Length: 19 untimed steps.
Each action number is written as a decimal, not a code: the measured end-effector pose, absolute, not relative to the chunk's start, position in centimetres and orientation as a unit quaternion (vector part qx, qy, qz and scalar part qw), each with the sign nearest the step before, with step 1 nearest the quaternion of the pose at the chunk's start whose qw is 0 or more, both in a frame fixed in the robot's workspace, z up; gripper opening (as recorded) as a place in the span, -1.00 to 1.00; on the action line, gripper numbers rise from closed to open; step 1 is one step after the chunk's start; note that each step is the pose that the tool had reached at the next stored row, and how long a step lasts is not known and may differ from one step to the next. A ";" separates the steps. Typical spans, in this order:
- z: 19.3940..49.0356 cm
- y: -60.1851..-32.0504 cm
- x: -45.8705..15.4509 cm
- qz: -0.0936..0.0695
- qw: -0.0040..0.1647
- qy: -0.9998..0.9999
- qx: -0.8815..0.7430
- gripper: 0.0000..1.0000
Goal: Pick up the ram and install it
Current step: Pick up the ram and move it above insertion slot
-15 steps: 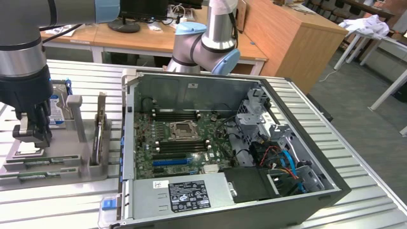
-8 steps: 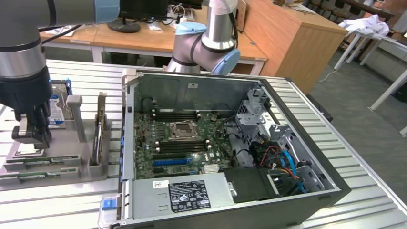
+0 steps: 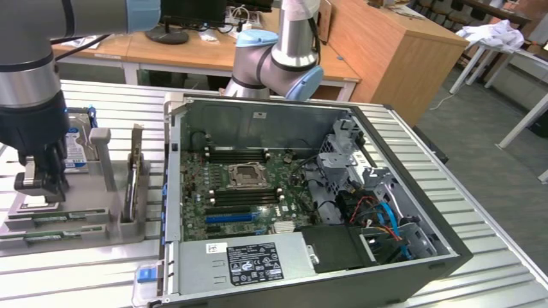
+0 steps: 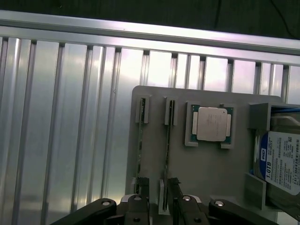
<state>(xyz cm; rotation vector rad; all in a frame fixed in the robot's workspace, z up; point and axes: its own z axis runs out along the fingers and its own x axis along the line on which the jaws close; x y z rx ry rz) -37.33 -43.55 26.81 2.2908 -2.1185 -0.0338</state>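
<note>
Ram (image 4: 168, 140) propped on edge in holder (image 4: 206, 168) slot for easy gripping, wide jaws poised around one end.

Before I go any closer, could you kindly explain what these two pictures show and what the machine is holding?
The machine is a robot arm ending in a two-fingered clamp, the end effector. One picture comes from a camera off the arm, the other from a camera on its wrist, looking down. On the slatted metal table stand an open computer case and a grey tray. The tray holds the ram, a second stick, a processor chip and a hard drive. The end effector is open astride the ram, holding nothing.
</note>
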 end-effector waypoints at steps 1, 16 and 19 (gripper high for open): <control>26.8 -43.6 -37.3 -0.011 0.011 -0.679 0.734 -0.40; 26.8 -44.7 -37.4 -0.011 0.011 -0.679 0.734 -0.40; 26.8 -44.7 -37.4 -0.012 0.008 -0.679 0.734 -0.40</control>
